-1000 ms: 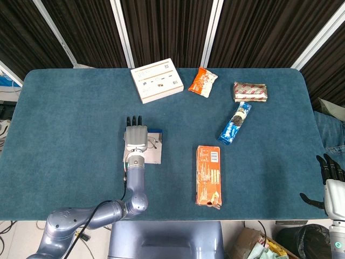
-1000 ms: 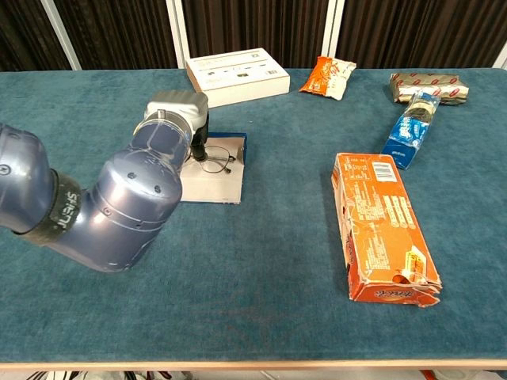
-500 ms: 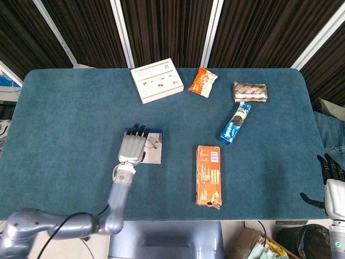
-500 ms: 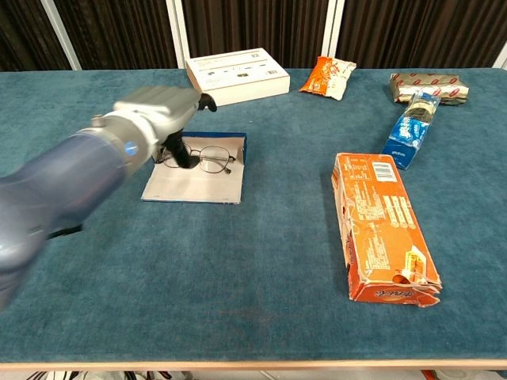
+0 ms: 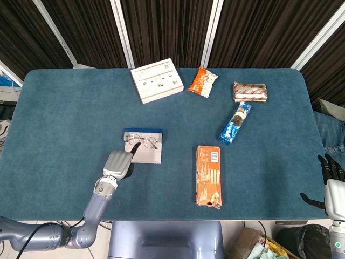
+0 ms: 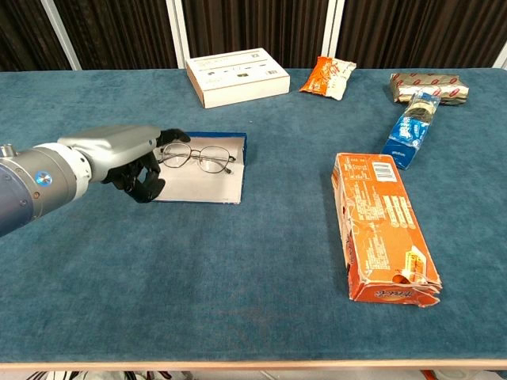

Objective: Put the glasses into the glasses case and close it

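The thin-rimmed glasses (image 5: 142, 141) (image 6: 198, 158) lie on the open glasses case (image 5: 146, 155) (image 6: 207, 184), a flat pale panel with a blue far edge. My left hand (image 5: 118, 163) (image 6: 127, 158) hovers at the case's near-left corner and holds nothing. Its fingers are loosely bent, and one dark fingertip reaches toward the left lens. My right hand (image 5: 331, 178) hangs off the table's right end with its fingers apart, far from the case.
An orange carton (image 5: 208, 175) (image 6: 382, 226) lies right of the case. Along the far side are a white box (image 5: 157, 80) (image 6: 236, 75), an orange snack bag (image 5: 202, 82), a blue cookie pack (image 5: 235, 122) and a red-brown wrapped pack (image 5: 250, 91).
My left hand has pulled back from over the glasses toward the near-left, uncovering them. The glasses stay on the case. The right hand is unmoved.
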Robot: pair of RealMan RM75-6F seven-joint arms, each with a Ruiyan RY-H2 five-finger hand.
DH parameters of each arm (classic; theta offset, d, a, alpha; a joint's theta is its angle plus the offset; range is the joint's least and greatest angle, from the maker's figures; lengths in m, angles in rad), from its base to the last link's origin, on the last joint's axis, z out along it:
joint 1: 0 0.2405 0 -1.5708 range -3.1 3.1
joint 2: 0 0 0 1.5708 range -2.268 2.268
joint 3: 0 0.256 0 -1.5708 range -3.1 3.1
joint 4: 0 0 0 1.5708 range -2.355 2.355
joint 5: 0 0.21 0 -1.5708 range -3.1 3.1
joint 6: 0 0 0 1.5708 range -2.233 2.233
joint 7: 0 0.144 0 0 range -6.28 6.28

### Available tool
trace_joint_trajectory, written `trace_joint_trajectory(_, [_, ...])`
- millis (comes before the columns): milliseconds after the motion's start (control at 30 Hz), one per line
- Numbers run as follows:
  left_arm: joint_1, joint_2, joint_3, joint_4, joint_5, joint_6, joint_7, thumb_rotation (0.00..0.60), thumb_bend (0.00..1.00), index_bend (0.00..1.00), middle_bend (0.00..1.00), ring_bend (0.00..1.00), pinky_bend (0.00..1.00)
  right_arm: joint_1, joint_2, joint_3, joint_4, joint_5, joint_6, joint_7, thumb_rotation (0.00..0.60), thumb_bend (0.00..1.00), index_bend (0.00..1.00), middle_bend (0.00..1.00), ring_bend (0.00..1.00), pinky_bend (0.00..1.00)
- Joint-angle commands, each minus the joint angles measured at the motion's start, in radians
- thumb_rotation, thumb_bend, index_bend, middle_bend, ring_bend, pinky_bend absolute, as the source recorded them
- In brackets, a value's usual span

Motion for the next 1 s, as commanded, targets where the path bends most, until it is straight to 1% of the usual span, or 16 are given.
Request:
trace_joint_trajectory(33, [-0.009,-0.011,-0.009,0.031,-0.021,-0.015,-0.003,0.6,0.55,0.0,0.77,0.82,0.86,0.0,0.001,0.001,-0.001,0.003,-0.002,0.0,0.6,0.17,0.05,0.0,0.1,0.16])
trace_joint_trajectory(167, [-0.017,-0.031,-0.022,0.06,-0.033,-0.021,-0.01,0.6,0.57,0.0,0.78,0.82,0.86,0.0,0.001,0.001,-0.001,0.004,-0.002,-0.001,0.6,0.17,0.05,0.0,0.1,0.16])
trace_joint_trajectory(400, [-0.025,-0.067,-0.021,0.122,-0.032,-0.016,-0.005,0.6,0.57,0.0,0.78,0.82,0.86,0.001,0.002,0.003,-0.002,0.009,-0.006,0.001,0.6,0.18,0.05,0.0,0.1,0.16])
trace_joint_trajectory(767, [-0.055,-0.118,-0.059,0.202,-0.097,-0.048,0.008,0.6,0.57,0.0,0.78,0.82,0.86,0.0,0.001,0.004,-0.004,0.013,-0.004,-0.001,0.6,0.19,0.05,0.0,0.1,0.16])
trace_joint_trajectory(1000, [-0.073,-0.143,-0.069,0.239,-0.124,-0.06,0.027,0.6,0.57,0.0,0.78,0.82,0.86,-0.001,0.001,0.005,-0.004,0.014,-0.002,-0.002,0.6,0.19,0.05,0.0,0.1,0.16])
